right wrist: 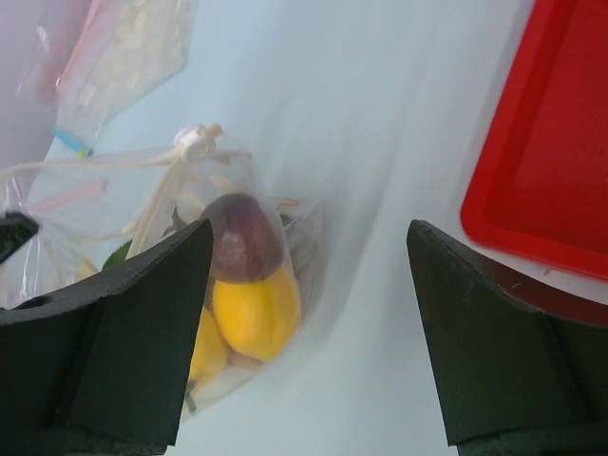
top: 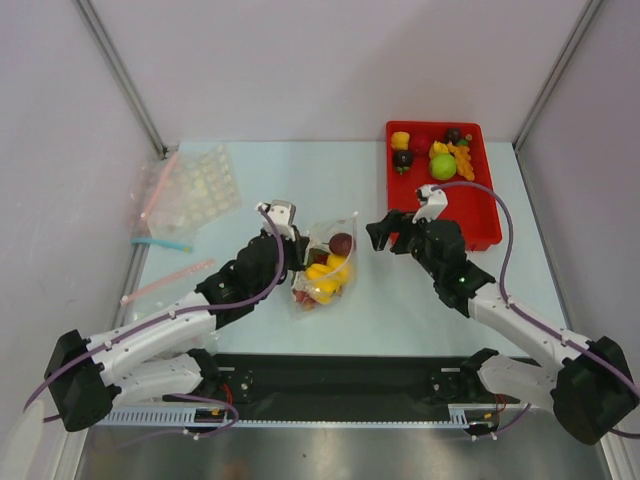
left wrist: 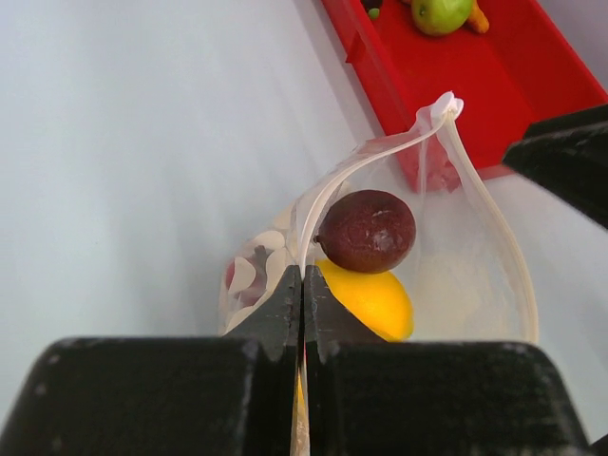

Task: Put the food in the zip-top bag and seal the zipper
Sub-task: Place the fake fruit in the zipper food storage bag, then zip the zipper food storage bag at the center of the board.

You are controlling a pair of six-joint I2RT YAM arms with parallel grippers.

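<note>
A flat black mounting plate (top: 340,375) carries both arms. At its left end, the left arm (top: 150,345) has glossy white link shells, bulky black joint housings and a thin purple cable. At its right end, the right arm (top: 520,322) matches. The left gripper (left wrist: 302,285) and right gripper (right wrist: 309,233) have matte black, wedge-shaped fingers.
</note>
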